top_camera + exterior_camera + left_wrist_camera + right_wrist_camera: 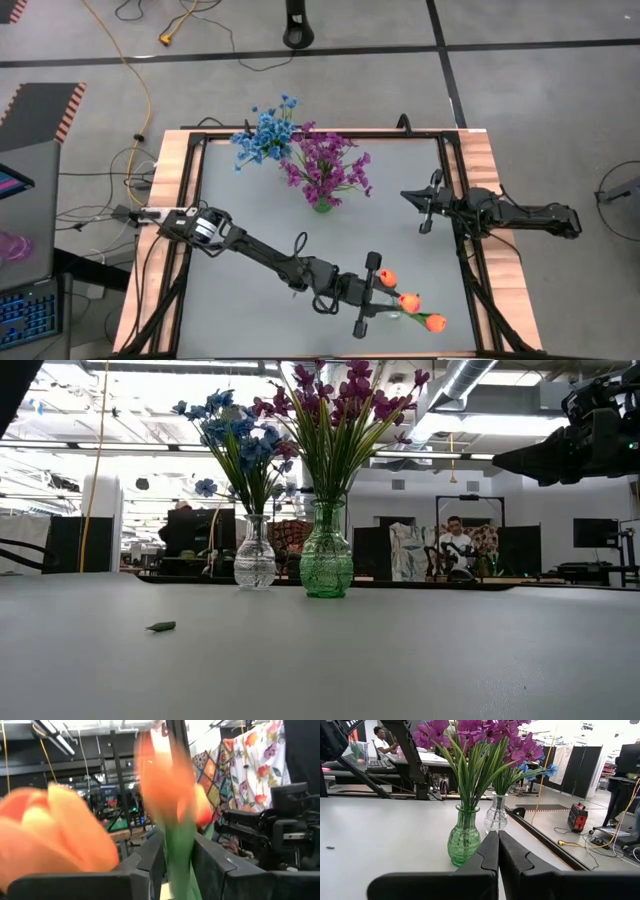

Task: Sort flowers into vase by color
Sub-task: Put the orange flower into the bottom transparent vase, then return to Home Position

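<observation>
Three orange tulips (408, 300) on green stems are at my left gripper (376, 296) near the table's near right corner; in the left wrist view the buds (165, 780) loom blurred just past the fingers. Blue flowers (265, 135) stand in a clear vase (254, 560), and purple flowers (325, 170) stand in a green vase (326, 565), both at the table's far middle. My right gripper (425, 210) waits shut at the right edge, pointing at the vases (497, 840). My left gripper has one tulip's green stem (180, 860) between its two fingers, just below the bud; the stem fills the gap from finger to finger. The fingers lie across the stem. The buds reach on toward the near right corner. Whether they rest on the table, I cannot tell.
A small green leaf scrap (160, 626) lies on the grey tabletop left of the vases. A black frame rail (455, 180) runs round the table. Bare tabletop lies between the vases and my left gripper. A person (456, 540) sits in the room beyond.
</observation>
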You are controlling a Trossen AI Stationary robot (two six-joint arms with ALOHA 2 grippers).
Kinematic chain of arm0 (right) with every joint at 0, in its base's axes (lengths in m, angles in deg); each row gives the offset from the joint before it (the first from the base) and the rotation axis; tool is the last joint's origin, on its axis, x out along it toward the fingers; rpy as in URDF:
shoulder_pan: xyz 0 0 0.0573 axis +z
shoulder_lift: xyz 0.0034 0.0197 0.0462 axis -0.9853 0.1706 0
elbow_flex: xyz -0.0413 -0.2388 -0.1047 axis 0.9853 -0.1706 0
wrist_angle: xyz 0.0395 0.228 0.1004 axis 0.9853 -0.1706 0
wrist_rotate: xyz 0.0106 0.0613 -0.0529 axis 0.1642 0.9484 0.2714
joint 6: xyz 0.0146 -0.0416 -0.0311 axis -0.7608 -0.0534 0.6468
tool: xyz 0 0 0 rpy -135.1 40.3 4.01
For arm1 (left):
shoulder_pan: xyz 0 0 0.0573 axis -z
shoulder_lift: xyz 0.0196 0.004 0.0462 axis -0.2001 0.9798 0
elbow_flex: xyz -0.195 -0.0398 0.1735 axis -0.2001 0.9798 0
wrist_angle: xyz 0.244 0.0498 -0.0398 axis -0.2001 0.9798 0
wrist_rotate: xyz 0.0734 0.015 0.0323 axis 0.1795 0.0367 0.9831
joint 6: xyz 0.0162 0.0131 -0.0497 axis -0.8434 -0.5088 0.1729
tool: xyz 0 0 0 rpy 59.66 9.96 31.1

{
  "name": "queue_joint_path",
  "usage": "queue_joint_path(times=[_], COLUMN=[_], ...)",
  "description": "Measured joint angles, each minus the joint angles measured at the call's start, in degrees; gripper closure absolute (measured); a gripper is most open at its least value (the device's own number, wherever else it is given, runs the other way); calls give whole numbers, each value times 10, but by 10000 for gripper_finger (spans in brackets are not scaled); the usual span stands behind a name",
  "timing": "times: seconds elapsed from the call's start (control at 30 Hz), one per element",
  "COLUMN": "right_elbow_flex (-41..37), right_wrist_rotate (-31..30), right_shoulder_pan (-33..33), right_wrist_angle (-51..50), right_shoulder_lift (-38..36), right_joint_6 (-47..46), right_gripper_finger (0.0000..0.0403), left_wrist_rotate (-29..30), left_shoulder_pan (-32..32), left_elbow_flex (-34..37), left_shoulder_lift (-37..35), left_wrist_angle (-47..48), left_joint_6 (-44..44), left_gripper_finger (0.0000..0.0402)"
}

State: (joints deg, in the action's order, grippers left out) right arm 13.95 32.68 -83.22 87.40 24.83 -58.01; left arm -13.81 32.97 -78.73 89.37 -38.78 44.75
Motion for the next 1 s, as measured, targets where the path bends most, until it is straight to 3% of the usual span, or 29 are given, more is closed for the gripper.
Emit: queue_joint_path(times=[0.5,1.0], right_elbow_flex=[0,0], right_wrist_rotate=[0,0], right_shoulder_pan=[0,0], right_wrist_angle=[0,0], right_shoulder_lift=[0,0], right_joint_6=[0,0], right_gripper_finger=[372,372], left_wrist_rotate=[29,30], left_shoulder_pan=[0,0], left_elbow_flex=[0,0], left_shoulder_lift=[-2,-56], left_wrist_angle=[53,188], left_joint_6=[21,24], left_gripper_finger=[315,356])
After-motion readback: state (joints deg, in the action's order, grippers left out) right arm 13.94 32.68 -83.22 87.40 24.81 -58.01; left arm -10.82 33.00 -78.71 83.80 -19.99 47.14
